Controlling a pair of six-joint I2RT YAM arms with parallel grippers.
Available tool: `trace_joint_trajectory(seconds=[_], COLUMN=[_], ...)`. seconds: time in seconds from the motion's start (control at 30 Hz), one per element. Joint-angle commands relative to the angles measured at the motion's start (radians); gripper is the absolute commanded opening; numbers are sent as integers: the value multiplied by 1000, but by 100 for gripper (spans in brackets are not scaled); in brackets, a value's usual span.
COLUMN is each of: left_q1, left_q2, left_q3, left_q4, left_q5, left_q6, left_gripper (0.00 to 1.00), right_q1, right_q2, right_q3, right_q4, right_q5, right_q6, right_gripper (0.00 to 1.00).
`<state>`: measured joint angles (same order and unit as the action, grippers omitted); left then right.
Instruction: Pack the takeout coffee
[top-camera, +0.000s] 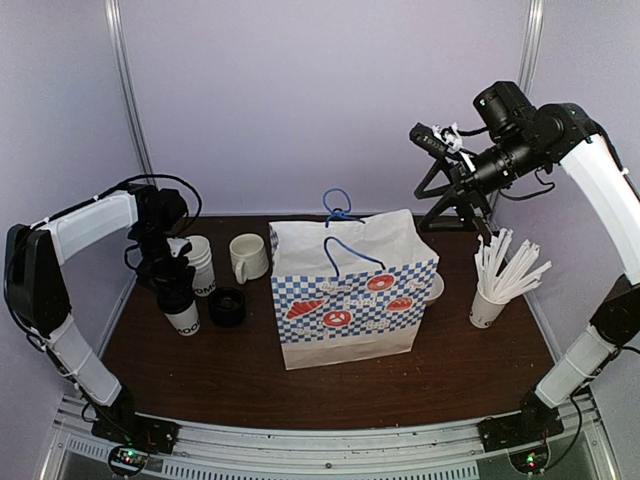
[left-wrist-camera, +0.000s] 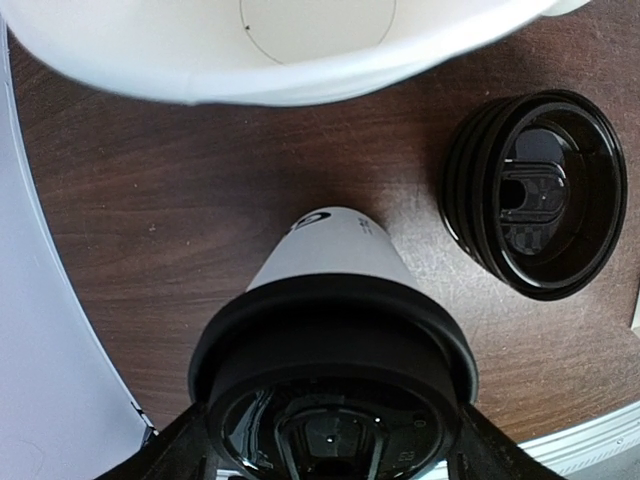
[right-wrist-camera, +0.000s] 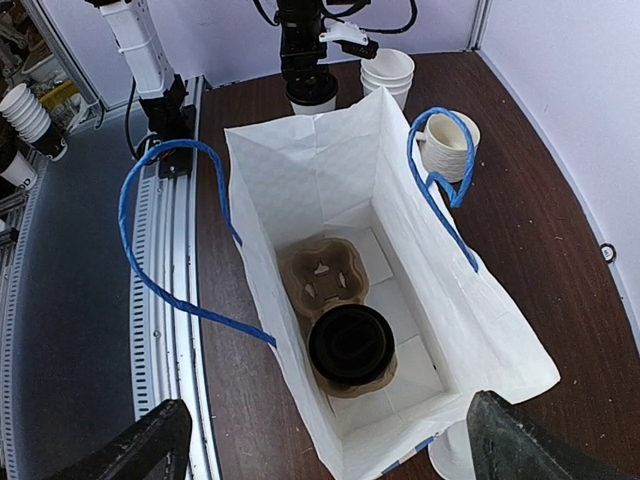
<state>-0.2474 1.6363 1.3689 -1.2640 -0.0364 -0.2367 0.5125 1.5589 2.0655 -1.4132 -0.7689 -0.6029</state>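
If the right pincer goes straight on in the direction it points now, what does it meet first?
Probably the open paper bag: the right pincer aims into its mouth, so the black-lidded cup in the cardboard carrier looks first, though depth is unclear.

Left tool (top-camera: 176, 290) hangs right over the takeout coffee (top-camera: 184, 320) — a loose black lid (top-camera: 227, 307) just beside it.

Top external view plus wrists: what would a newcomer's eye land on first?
The blue-checked paper bag with pastry prints, standing open in the middle of the table, dominates. Inside it, the right wrist view shows a cardboard carrier holding one black-lidded cup. At left, the left gripper straddles the takeout coffee beside loose black lids.
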Motion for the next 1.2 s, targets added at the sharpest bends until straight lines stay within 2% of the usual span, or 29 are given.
trace_joint_trajectory(seconds=[0.0,0.2,0.43,0.63,0.87,1.07,1.17], left_q1=[7,7,5,2,-59,-107,-117], left_q2=[-4,-58,-133,-216,-259,-275,-284], left_q3=[-17,16,58,96,90,118,139], left_q4=[-2,-50,-138,-174,-106,-117,-129], left_q5=[17,29,36,179,323,372,369], left_q6=[12,18,21,31,80,100,100], left_gripper=[76,70,67,66,65,65,65], right_q1=[-6,-6,-5,20,61,73,84], right_q2=[7,26,100,240,345,422,455], right_q3=[-5,-28,-8,78,141,209,243], right_q4=[24,87,186,166,173,167,141], right_q5=[4,83,232,201,192,153,123], right_q6=[-8,19,43,29,10,4,-15], right_gripper=[99,99,100,97,92,83,69])
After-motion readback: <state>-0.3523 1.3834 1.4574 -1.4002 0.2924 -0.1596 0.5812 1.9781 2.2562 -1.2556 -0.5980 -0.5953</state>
